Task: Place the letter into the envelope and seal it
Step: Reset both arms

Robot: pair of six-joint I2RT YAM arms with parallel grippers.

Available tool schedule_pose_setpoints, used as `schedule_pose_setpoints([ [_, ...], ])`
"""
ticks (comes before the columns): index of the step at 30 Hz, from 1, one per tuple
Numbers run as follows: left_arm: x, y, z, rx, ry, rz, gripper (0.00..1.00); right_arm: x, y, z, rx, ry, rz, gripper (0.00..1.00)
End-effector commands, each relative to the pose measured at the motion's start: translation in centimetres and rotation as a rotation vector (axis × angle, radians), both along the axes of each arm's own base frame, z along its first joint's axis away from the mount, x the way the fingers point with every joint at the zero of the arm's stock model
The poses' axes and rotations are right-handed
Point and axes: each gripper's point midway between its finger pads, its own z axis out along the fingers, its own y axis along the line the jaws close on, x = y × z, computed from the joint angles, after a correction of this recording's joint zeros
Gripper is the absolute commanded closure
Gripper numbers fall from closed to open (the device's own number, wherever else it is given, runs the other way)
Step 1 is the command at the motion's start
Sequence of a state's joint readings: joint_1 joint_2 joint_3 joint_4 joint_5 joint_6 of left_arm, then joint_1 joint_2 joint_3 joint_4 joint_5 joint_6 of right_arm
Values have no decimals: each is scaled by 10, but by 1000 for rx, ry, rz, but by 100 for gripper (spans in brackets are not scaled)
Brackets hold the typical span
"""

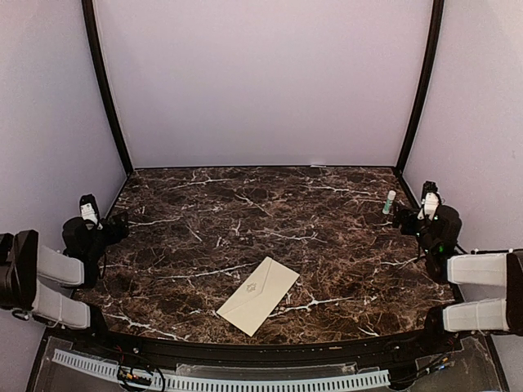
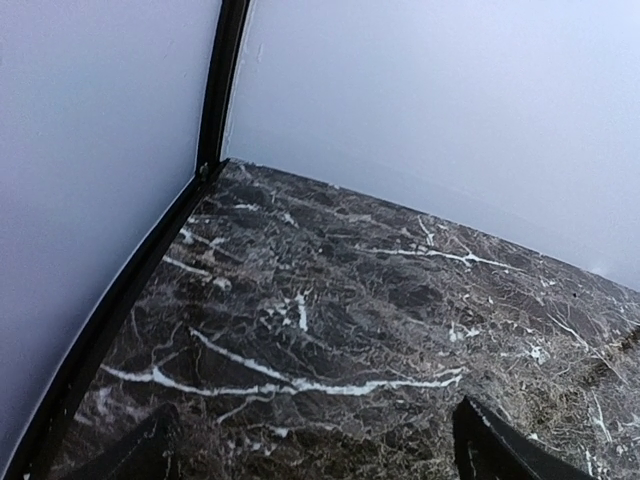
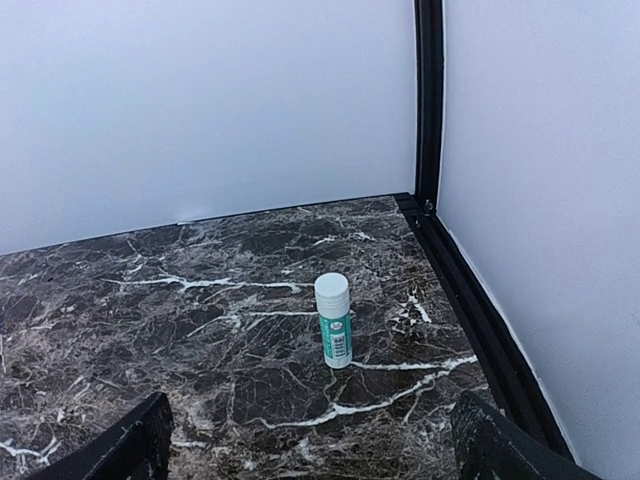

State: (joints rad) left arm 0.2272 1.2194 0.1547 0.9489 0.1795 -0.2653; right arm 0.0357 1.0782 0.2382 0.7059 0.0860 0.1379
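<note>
- envelope (image 1: pixel 258 296): flat on the marble table (image 1: pixel 245 212), at 6 o'clock from the table's centre, near the front edge.
- Its long axis runs diagonally, from about 7 o'clock to 1 o'clock in the top view.
- Flap side is up. The triangular flap lies folded down flat, with the small emblem near the middle. Can't tell whether it is glued.
- Nothing touches the envelope, and both arms are well apart from it.
- left gripper (image 1: pixel 114 224): at the 9 o'clock edge of the table, low over the marble.
- Left wrist view: left gripper (image 2: pixel 315 405) has its jaws wide apart. Only the two dark fingertips (image 2: pixel 500 450) show at the bottom corners, with bare marble between them. It faces the far-left corner where the black frame post (image 2: pixel 215 90) meets the white walls (image 2: pixel 450 110).
- right gripper (image 1: pixel 404 216): at the 3 o'clock edge of the table.
- Right wrist view: right gripper (image 3: pixel 312 405) has its jaws wide apart and nothing is held.
- glue stick (image 3: pixel 333 320): upright on the marble, white cap on top, green label on the body. It stands just ahead of the open right jaws, clear of both fingers.
- In the top view the glue stick (image 1: pixel 390 202) sits at about 2 o'clock from the table's centre, close to the right wall and just at 11 o'clock from the right gripper.
</note>
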Motion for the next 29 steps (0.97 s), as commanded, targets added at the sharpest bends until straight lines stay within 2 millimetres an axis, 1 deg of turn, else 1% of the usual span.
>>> schedule_pose_setpoints([
  [1,11,-11,39,128,-223,-89,8,3,-5,18,-23,-156,-22,6],
  [2,12,-15,49,130,-276,-113,7,3,-5,16,-23,-167,-19,6],
  [3,16,-19,39,124,-253,-138,6,3,-4,14,-25,-173,-14,6],
  [4,18,-25,40,136,-258,-175,5,5,-3,12,-36,-175,-9,6],
  [5,20,-29,35,142,-249,-191,4,7,-4,9,-44,-166,-14,6],
  [6,19,-37,34,164,-254,-224,4,9,-5,8,-50,-168,-21,6],
  [7,19,-40,33,178,-252,-231,3,11,-6,9,-58,-174,-25,6],
  [8,18,-49,31,217,-252,-246,3,13,-7,8,-65,-166,-27,6],
  [9,19,-51,23,251,-232,-242,2,15,-7,6,-69,-155,-30,6],
  [10,23,-61,29,267,-268,-263,2,16,-8,6,-74,-155,-31,6],
  [11,26,-62,14,264,-209,-268,1,15,-8,6,-81,-160,-32,6],
  [12,32,-60,19,266,-201,-254,1,13,-8,4,-89,-175,-32,6],
  [13,38,-53,16,257,-176,-215,1,8,-8,4,-94,-200,-30,5],
  [14,39,-52,15,256,-175,-203,1,6,-6,5,-100,-238,-19,4],
  [15,38,-51,14,253,-173,-197,1,5,-1,4,-103,-250,8,4],
  [18,42,-50,12,256,-157,-187,1,9,0,-4,-107,-225,17,1],
  [29,43,-53,13,265,-155,-195,1,11,5,-5,-116,-214,42,1],
])
